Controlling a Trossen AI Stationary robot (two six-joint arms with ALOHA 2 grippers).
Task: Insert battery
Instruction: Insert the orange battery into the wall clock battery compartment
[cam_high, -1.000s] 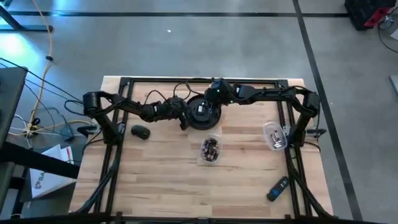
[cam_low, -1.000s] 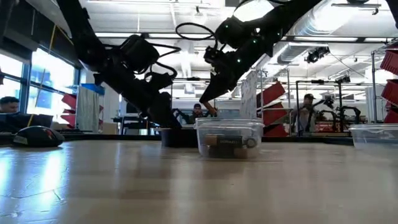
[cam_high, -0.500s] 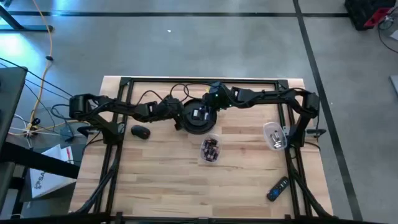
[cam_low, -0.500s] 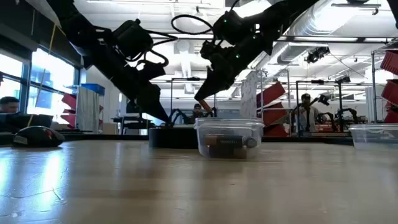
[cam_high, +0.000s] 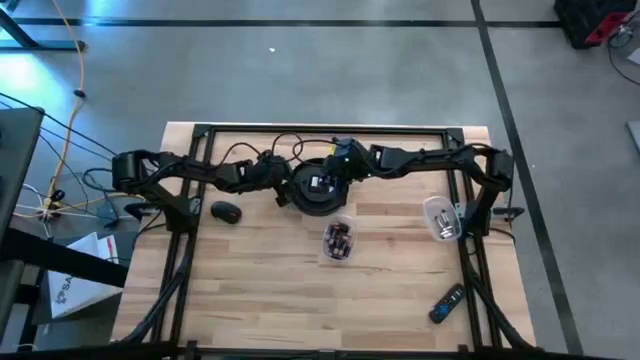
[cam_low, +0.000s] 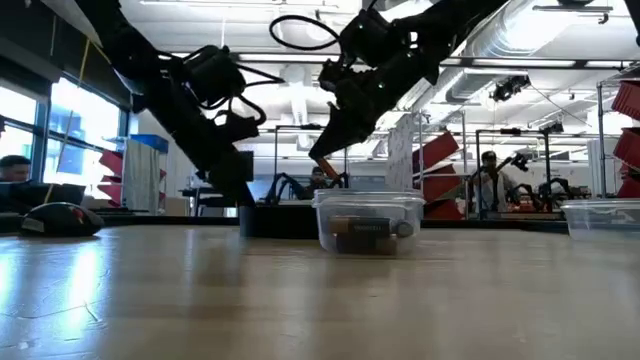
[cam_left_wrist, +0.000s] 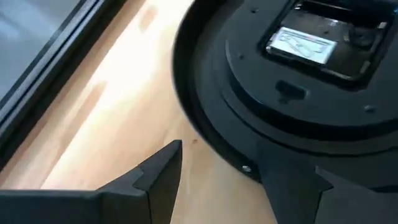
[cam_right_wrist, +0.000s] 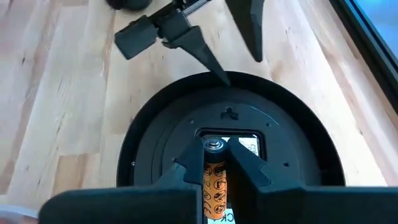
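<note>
A round black disc (cam_high: 312, 204) lies flat on the wooden table, its back up, with an open battery compartment (cam_right_wrist: 249, 144) at its middle. My right gripper (cam_right_wrist: 214, 158) hangs over the disc, shut on an orange-and-black battery (cam_right_wrist: 214, 177). The battery's metal tip (cam_right_wrist: 213, 146) points up, its other end down toward the compartment. My left gripper (cam_left_wrist: 224, 155) stands open at the disc's left rim; the rim runs between its fingers. My left gripper has one finger (cam_left_wrist: 292, 186) over the disc's left rim (cam_right_wrist: 227, 79); whether it touches the rim, I cannot tell. The other finger stands on the wood, apart from the disc. My right gripper pinches the battery between its two fingers, which lie across it, slanting down from the table's right. The battery's tip is at the fingertips; its rear end shows below them, over the compartment.
A clear tub of batteries (cam_high: 339, 240) stands just near of the disc. A black mouse (cam_high: 227, 211) lies to the left, a second clear tub (cam_high: 440, 218) to the right, a remote (cam_high: 447, 302) at the near right. A black frame (cam_high: 320, 128) borders the table.
The disc has slid a little toward the table's left and near edges. Both grippers have gone the same way with it, my right one keeping the battery over the compartment.
</note>
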